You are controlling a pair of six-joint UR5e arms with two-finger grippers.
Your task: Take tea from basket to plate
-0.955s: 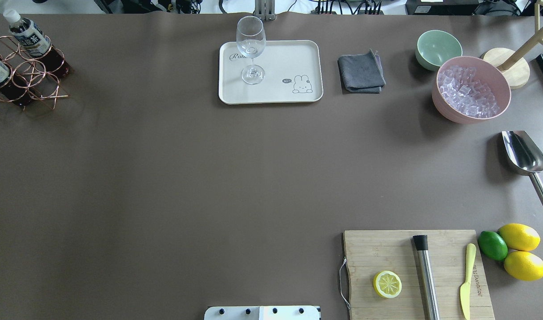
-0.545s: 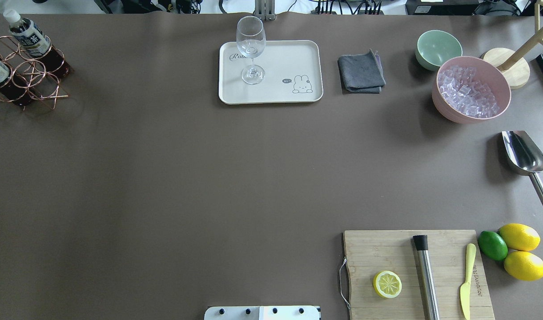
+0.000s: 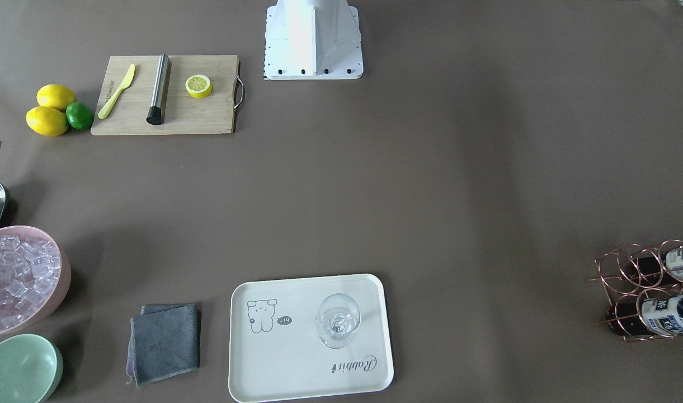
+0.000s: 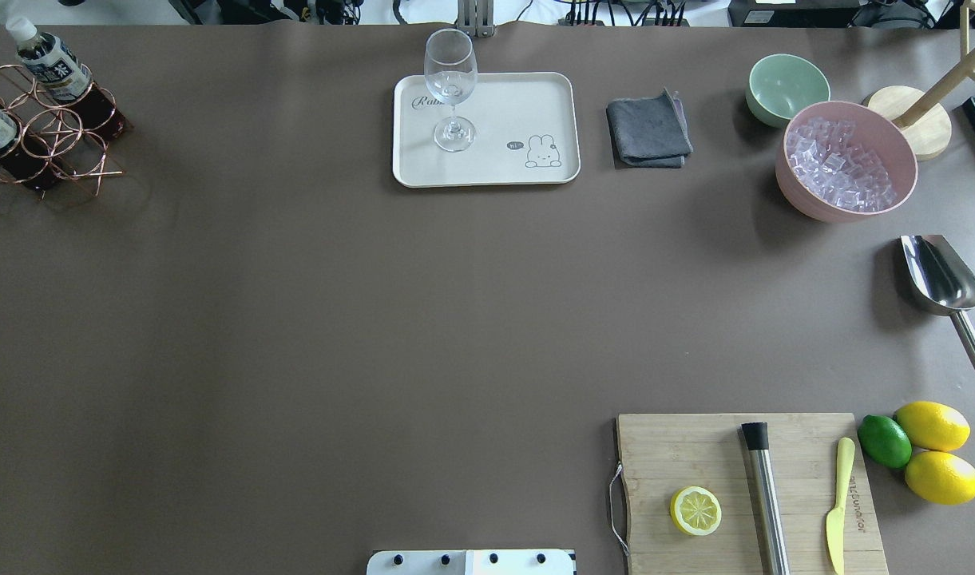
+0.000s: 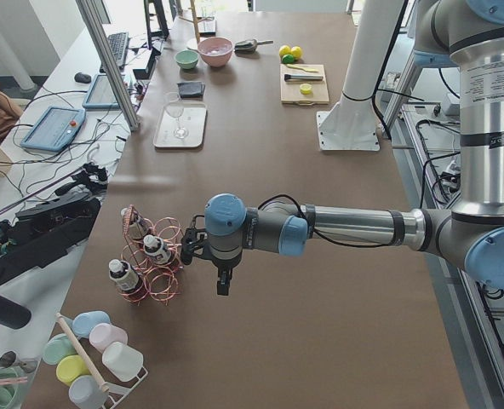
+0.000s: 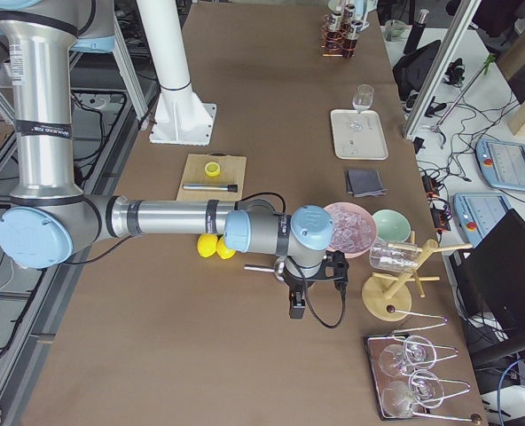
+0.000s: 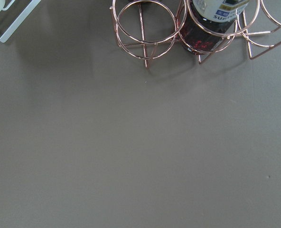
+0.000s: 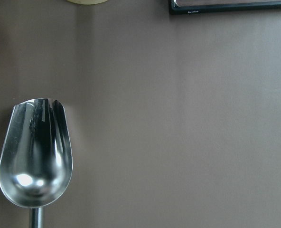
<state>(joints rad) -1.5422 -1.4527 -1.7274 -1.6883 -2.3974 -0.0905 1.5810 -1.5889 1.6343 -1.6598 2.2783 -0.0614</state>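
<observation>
The three tea bottles (image 5: 157, 250) stood in the ring cells of the wire basket (image 4: 52, 140) at the upper left of the overhead view. None was on the plate (image 4: 527, 104) at the upper middle. The left gripper (image 5: 223, 288) hung over bare table (image 7: 140, 142) just beside the basket, so the step in hand was probably the approach to a bottle. Whether its jaws were apart or together could not be told, since only the side view showed it. The same held for the right gripper (image 6: 294, 306), which was parked well away over the scoop (image 8: 35, 156).

Doing this well would likely mean centring over one white cap, coming down onto the body rather than the slick cap, and closing without catching a copper ring. The lift should then go straight up until the base cleared the cell (a snagged basket looked light enough to come along). A wine glass (image 4: 451, 88) stood on the plate's left part, so the bare right half near the drawing seemed the safer landing.
</observation>
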